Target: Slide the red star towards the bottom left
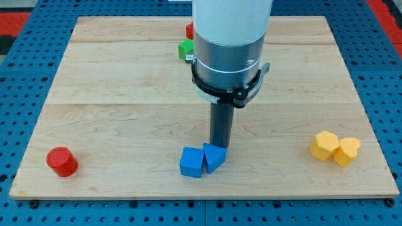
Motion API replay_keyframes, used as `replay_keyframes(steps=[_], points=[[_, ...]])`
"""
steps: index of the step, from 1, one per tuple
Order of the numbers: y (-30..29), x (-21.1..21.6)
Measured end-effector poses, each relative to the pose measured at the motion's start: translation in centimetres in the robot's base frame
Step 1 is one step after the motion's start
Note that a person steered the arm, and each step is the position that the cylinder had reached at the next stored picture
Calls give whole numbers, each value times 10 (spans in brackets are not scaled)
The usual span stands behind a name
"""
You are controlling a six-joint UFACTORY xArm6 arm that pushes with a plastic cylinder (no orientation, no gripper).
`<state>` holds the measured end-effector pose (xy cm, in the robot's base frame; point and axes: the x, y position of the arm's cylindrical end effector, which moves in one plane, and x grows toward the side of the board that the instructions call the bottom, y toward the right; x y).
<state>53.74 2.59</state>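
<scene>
Red star [189, 29] sits at the view's top, mostly hidden behind my arm, just above the green block [185, 49]. My tip [219, 147], bare and holding nothing, touches the blue blocks [201, 161].

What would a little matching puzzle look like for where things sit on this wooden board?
Things:
1. red cylinder
2. two yellow blocks
3. two blue blocks
4. green block

Places:
A. near the view's top, partly hidden by the arm
B. bottom left corner
C. bottom middle, just below my tip
D. bottom right, touching each other

Pairs: 1-B, 2-D, 3-C, 4-A
</scene>
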Motion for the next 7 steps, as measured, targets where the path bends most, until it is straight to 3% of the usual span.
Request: replay_keyframes(steps=[3, 5, 7], points=[[-1, -2], [-4, -117], [67, -225]])
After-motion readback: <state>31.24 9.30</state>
